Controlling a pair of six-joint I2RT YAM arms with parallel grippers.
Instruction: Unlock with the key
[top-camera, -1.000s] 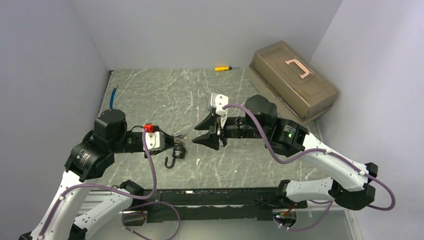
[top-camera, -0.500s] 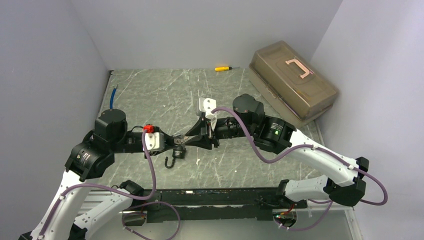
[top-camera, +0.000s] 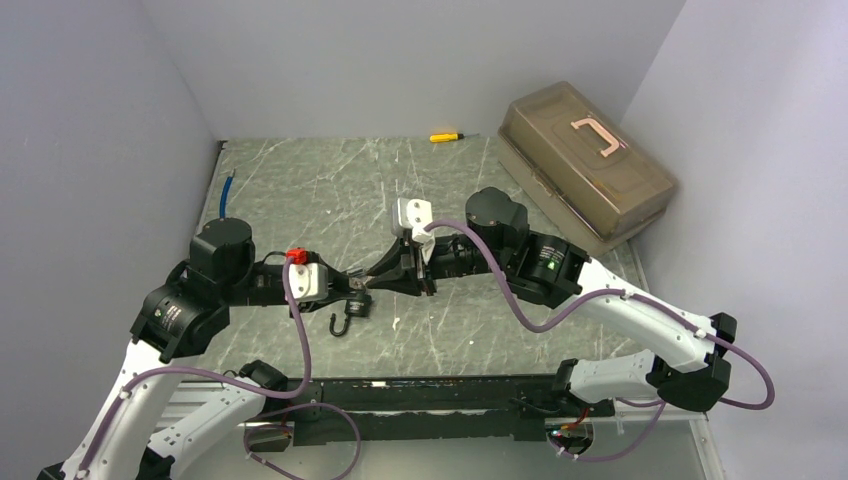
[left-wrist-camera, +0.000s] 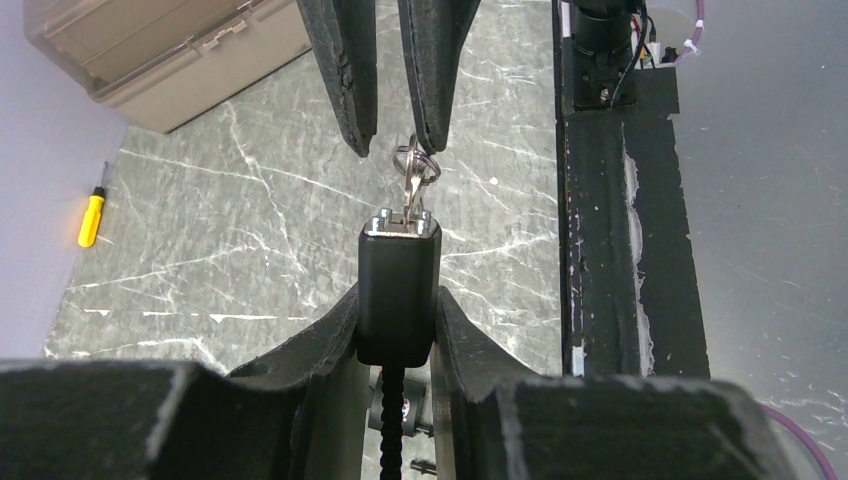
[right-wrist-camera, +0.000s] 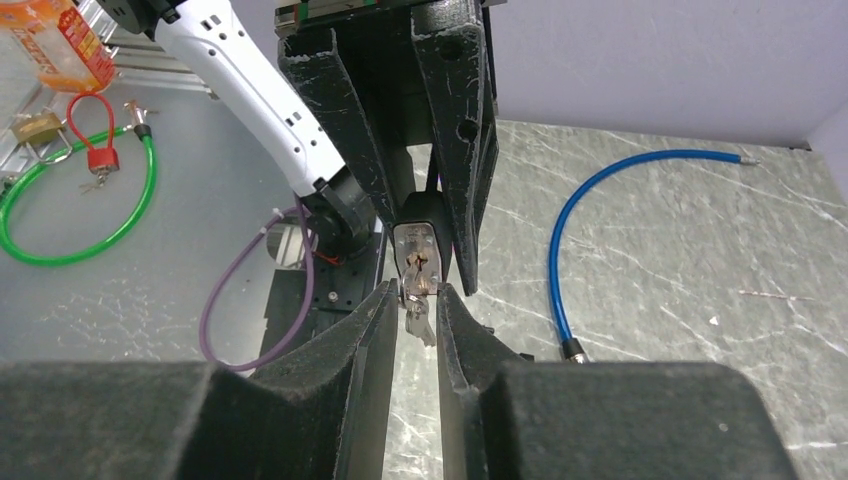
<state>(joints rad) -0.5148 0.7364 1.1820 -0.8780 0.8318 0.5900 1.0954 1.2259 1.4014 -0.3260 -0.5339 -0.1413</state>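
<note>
The lock (left-wrist-camera: 399, 265) sits in the middle of the overhead view, where the two arms meet. My left gripper (left-wrist-camera: 397, 310) has its jaws clamped on the black body's two sides. The lock looks to be held clear of the surface (top-camera: 330, 190), though I can't be sure of that. The key (left-wrist-camera: 410, 200) is seated in the keyway with its ring (left-wrist-camera: 418, 160) hanging off the head, pointing up the frame in the left wrist view.

My right gripper (right-wrist-camera: 416, 292) has its jaws drawn narrow on either side of the key head. I cannot tell whether the pads actually bear on it: the left wrist view shows a sliver of daylight on one side.

My worries from here:

- If the jaws land on the loose ring rather than the flat head, the ring will swivel and the wrist turn will do nothing.
- If the wrist axis is not lined up with the key shank, turning could bend the key or lever it out of the keyway.
- The lock body looks smooth, so a stiff cylinder could make it twist inside the left jaws instead of the key turning.
- The two sets of fingertips are very near each other, so a roll of the right wrist could knock them together.
</note>
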